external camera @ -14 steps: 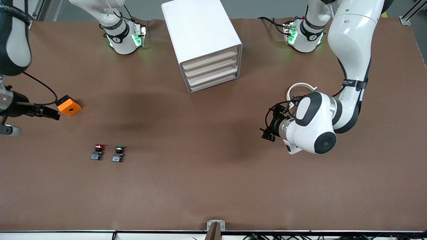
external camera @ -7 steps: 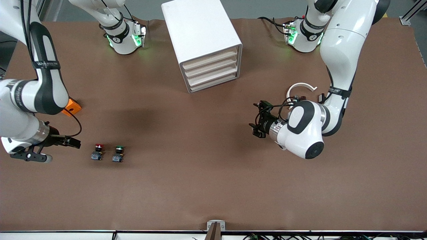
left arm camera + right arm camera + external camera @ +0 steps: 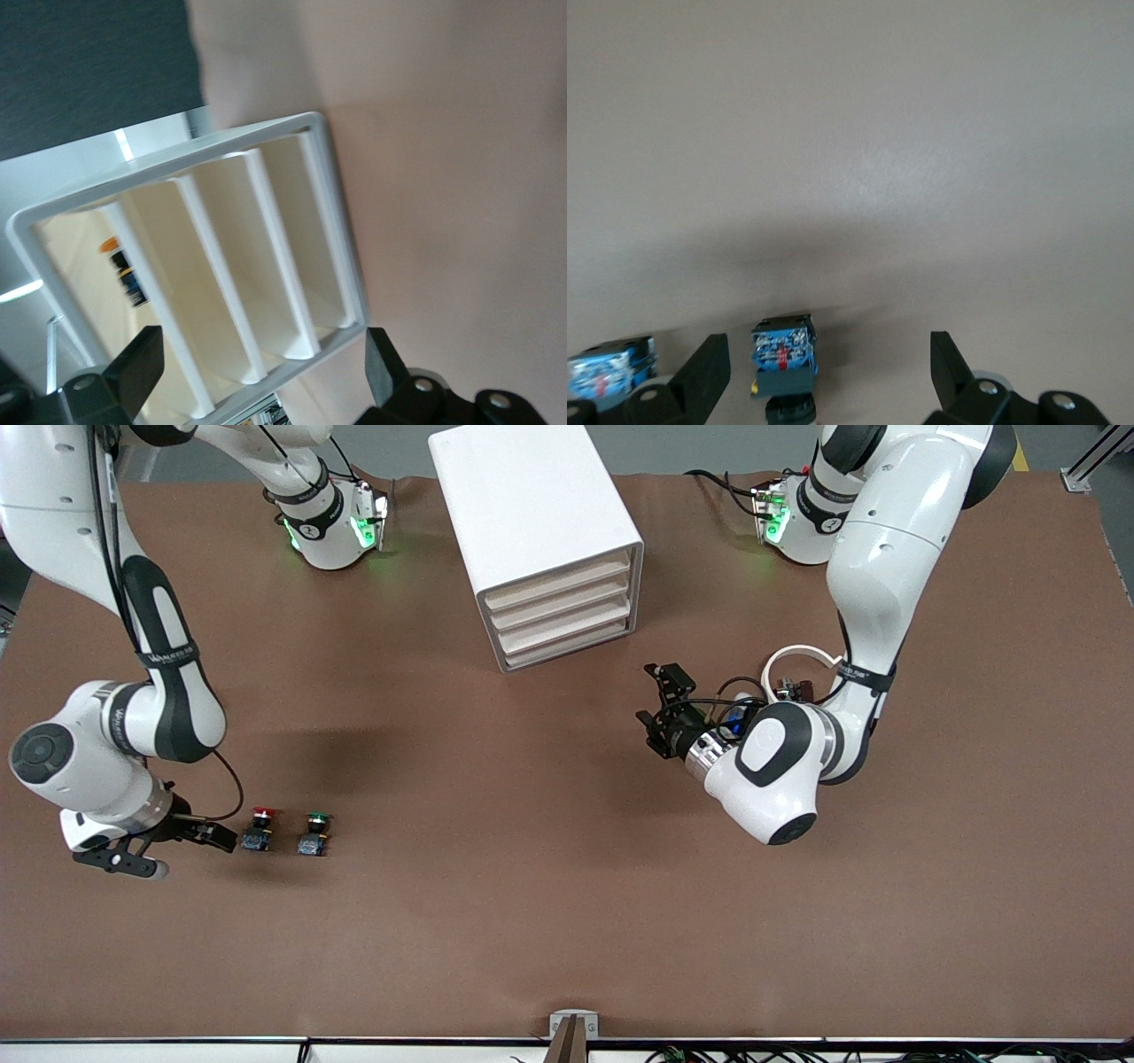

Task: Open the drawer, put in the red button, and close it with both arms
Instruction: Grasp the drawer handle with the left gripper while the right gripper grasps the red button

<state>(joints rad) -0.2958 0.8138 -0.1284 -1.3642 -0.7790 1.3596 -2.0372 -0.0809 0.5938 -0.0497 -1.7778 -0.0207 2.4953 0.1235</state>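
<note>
The white cabinet (image 3: 540,531) stands at the back middle with four cream drawers (image 3: 563,615), all shut. The left wrist view shows its frame (image 3: 341,257) and drawer fronts (image 3: 221,266). My left gripper (image 3: 657,708) is open and empty over the table, facing those fronts from the left arm's end (image 3: 261,347). The red button (image 3: 260,826) lies on the table, red cap away from the front camera. My right gripper (image 3: 221,837) is open above and to the side of it. In the right wrist view the button shows between its fingers (image 3: 828,343), which are still well above it.
A green-capped button (image 3: 313,833) lies close beside the red one, toward the left arm's end, and shows in the right wrist view (image 3: 611,372). The right arm's elbow (image 3: 164,717) hangs over the table farther from the front camera than the buttons.
The right arm swung from beside the orange cube toward the front camera, bringing its gripper toward the red button. The left gripper moved closer to the cabinet's drawer fronts.
</note>
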